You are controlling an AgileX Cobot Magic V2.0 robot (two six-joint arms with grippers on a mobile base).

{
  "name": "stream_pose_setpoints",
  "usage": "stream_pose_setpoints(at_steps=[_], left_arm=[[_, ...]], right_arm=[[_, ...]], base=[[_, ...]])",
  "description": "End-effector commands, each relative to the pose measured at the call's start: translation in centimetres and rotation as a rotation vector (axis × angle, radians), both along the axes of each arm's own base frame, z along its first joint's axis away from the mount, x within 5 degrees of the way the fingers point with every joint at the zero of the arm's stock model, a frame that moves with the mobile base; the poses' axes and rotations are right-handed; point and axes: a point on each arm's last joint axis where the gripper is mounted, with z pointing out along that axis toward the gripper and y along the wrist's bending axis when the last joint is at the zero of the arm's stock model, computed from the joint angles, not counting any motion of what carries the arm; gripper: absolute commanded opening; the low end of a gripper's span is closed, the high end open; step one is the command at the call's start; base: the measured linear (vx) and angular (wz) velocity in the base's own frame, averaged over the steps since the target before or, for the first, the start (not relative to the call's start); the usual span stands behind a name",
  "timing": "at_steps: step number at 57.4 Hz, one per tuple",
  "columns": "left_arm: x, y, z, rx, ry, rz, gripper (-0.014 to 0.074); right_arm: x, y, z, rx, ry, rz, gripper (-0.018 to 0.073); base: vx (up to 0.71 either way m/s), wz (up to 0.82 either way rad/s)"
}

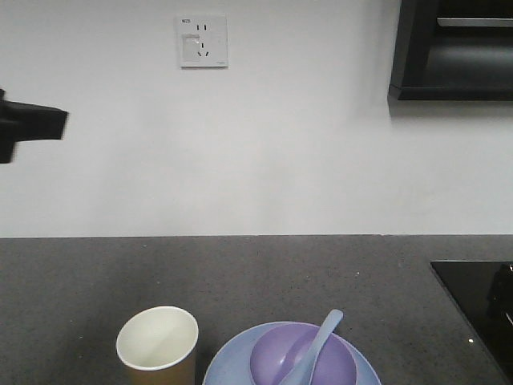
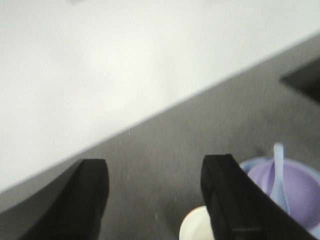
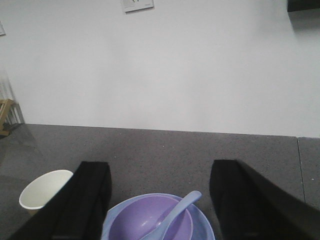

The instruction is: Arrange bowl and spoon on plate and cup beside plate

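Observation:
The lavender bowl (image 1: 272, 357) sits on the pale blue plate (image 1: 220, 365) at the counter's near edge. The pale blue spoon (image 1: 322, 333) lies in the bowl, its handle pointing up and to the right. The paper cup (image 1: 157, 345) stands upright just left of the plate. My right gripper (image 3: 160, 172) hovers open on the near side of the bowl (image 3: 135, 220), spoon (image 3: 175, 210) and plate (image 3: 204, 226), with the cup (image 3: 42, 189) at its left finger. My left gripper (image 2: 157, 172) is open and empty, raised above the counter, with the cup (image 2: 196, 227) and bowl (image 2: 302, 187) to its lower right.
A dark grey countertop (image 1: 240, 269) runs to a white wall with a socket (image 1: 202, 40). A black cooktop (image 1: 477, 297) lies at the right and a dark cabinet (image 1: 453, 48) hangs above it. A black part of my left arm (image 1: 32, 124) shows at the left edge.

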Motion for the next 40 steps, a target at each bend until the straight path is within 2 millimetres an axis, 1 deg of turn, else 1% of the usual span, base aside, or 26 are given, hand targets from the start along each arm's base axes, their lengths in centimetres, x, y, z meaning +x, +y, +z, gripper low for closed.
stream_pose_setpoints(at_steps=[1,8,12,15,21,29,36,40], left_arm=[[-2.8,1.6,-0.3,-0.098,-0.19,-0.03,0.0431],[-5.3,3.1,-3.6,-0.138,-0.265,-0.063,0.0399],[-6.5,3.9,-5.5,-0.138,-0.268,-0.067,0.0388],[-7.1,4.3,-6.7,-0.13,-0.256,-0.067,0.038],[-8.3,5.1,-8.4,-0.128,-0.252,-0.066,0.0372],[-9.0,5.6,-9.6,-0.129,-0.253,-0.066,0.0372],[-9.4,6.0,-9.7,-0.111,-0.258,-0.055,0.037],[-9.4,6.2,-9.8,-0.091,-0.263,-0.045,0.0338]], right_arm=[[0.2,-0.3,1.4,0.032,-0.087,-0.033,0.0498],[0.2,-0.3,1.4,0.032,-0.087,-0.033,0.0498],[0.2,-0.3,1.4,0.032,-0.087,-0.033,0.0498],[0.2,-0.3,1.4,0.032,-0.087,-0.033,0.0498],[0.2,-0.3,1.4,0.032,-0.087,-0.033,0.0498],[0.2,-0.3,1.4,0.032,-0.087,-0.033,0.0498],[0.2,-0.3,1.4,0.032,-0.086,-0.032,0.0498],[0.2,-0.3,1.4,0.032,-0.087,-0.033,0.0498]], base=[[0.0,0.0],[0.0,0.0],[0.0,0.0],[0.0,0.0],[0.0,0.0],[0.0,0.0],[0.0,0.0],[0.0,0.0]])
